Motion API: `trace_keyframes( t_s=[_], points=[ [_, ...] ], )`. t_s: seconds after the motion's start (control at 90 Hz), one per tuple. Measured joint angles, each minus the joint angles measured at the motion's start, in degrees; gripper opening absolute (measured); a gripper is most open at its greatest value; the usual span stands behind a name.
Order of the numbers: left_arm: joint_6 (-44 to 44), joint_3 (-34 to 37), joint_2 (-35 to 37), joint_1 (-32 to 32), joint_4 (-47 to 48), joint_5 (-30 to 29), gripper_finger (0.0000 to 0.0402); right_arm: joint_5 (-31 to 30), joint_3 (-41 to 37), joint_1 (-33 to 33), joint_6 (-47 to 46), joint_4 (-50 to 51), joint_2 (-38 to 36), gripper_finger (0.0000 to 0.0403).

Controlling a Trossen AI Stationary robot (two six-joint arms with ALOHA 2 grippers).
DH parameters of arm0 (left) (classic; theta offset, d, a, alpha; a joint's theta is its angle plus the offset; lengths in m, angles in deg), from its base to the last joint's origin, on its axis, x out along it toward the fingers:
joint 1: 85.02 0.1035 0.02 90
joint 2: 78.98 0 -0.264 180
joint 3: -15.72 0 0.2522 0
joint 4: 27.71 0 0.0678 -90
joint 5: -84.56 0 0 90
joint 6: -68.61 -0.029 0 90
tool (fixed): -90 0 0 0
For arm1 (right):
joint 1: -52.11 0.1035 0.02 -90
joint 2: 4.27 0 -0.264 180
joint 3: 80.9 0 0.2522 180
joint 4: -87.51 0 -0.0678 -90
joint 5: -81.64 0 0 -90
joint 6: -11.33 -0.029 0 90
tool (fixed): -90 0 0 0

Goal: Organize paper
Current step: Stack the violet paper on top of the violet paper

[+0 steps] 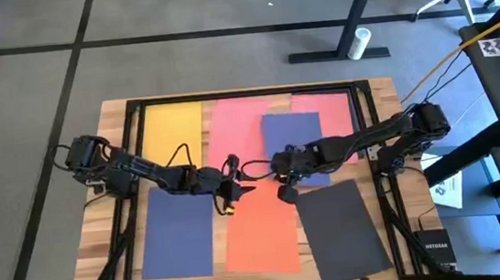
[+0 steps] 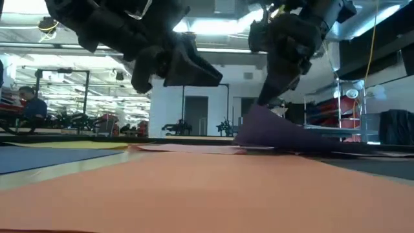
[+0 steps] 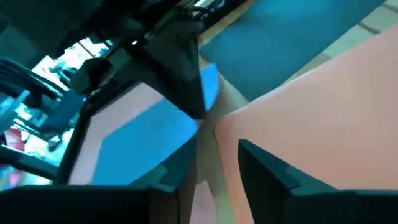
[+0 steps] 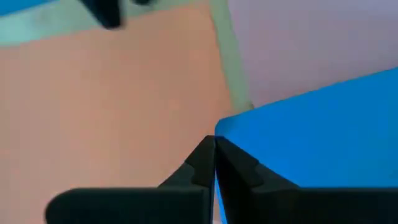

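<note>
- The paper lies spread over the counter [image 1: 115,121]: yellow sheet [image 1: 173,129], two pink sheets [image 1: 235,128], orange sheet [image 1: 263,226], black sheet [image 1: 341,228], two navy ones.
- The arms hide part of the middle navy sheet [image 1: 288,132]; its near corner is lifted.
- The right gripper [image 4: 214,149] has its jaws closed on that corner.
- The left gripper [image 1: 236,190] hovers over the orange sheet's edge, jaws apart, holding nothing.

- Table [image 1: 102,228]: pale wood planks, grain showing, matt.
- Coloured sheets, such as the orange sheet [image 1: 263,231]: thin, smooth, matt paper.
- Black sheet [image 1: 343,227]: matt paper.
- Arms: dark, mostly matt casing.
</note>
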Motion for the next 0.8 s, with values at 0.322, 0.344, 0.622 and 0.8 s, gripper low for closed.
trace_keyframes(
  t_s=[0.322, 0.344, 0.622, 0.8],
  points=[
    [-3.49, -1.28, -0.67, 0.88, -1.1, 4.98, 0.0106, 2.23, 0.03, 0.0, 0.33, -6.04, 0.0, 0.0],
    [-3.58, -1.66, -0.94, 0.88, -1.1, 4.98, 0.0106, 2.37, 0.03, 0.0, 0.33, -6.63, 0.0, 0.0],
    [-4.67, -5.83, -6.45, 1.12, -0.62, 4.94, 0.0106, 4.73, 0.01, 0.04, 0.36, -8.89, 0.09, 0.0],
    [-3.14, -5.86, -6.43, 1.2, -0.45, 3.63, 0.0106, 5.44, -0.02, 0.02, 0.36, -9.14, 0.09, 0.0]
  ],
)
